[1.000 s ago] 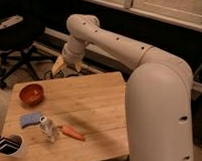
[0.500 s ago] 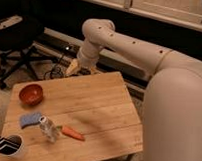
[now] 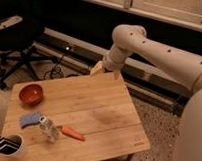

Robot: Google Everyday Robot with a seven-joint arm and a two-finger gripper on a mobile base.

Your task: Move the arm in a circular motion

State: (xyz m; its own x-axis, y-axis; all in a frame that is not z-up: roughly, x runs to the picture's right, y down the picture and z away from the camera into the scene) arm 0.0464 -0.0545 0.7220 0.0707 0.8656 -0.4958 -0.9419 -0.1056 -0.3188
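Note:
The arm (image 3: 160,52) is a thick cream-white jointed tube with small dark holes, reaching in from the right across the upper part of the camera view. Its elbow joint sits high at centre right. It ends in a tan-yellowish gripper (image 3: 104,70) that hangs over the far edge of the wooden table (image 3: 101,112), near its back right corner. Nothing shows in the gripper.
On the table lie a red bowl (image 3: 31,94), a blue sponge (image 3: 30,119), a clear plastic bottle (image 3: 49,128) and a carrot (image 3: 72,133). A white cup (image 3: 10,146) stands at the front left corner. An office chair (image 3: 15,47) and cables (image 3: 57,71) are behind.
The arm has swung to the right, carrying the gripper from beyond the table's back left area to its far right edge. The objects on the table have not been moved.

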